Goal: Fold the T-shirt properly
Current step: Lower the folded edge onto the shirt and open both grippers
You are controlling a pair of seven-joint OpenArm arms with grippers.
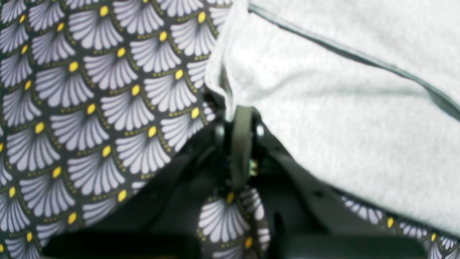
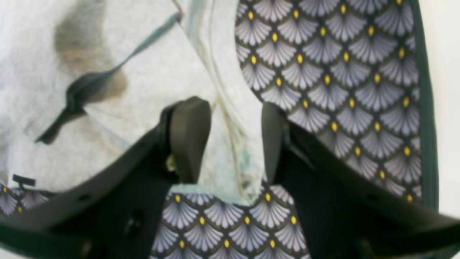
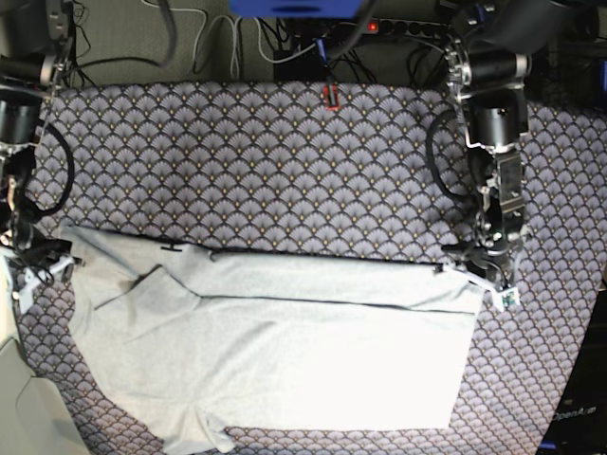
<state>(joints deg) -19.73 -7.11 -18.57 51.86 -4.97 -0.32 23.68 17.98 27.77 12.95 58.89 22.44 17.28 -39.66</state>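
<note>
A fold of the T-shirt (image 3: 275, 351) is being laid: left gripper (image 1: 240, 118) clenched on its corner, right gripper (image 2: 230, 140) open astride its edge; the right gripper's grasp seems next.

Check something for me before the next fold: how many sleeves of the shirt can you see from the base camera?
1. One sleeve sticks out at the T-shirt's lower left edge. The other may be folded under near the right gripper.

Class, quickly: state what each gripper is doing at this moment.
Left gripper: shut on the T-shirt edge.
Right gripper: open, fingers either side of the T-shirt's edge, not clamped.
</note>
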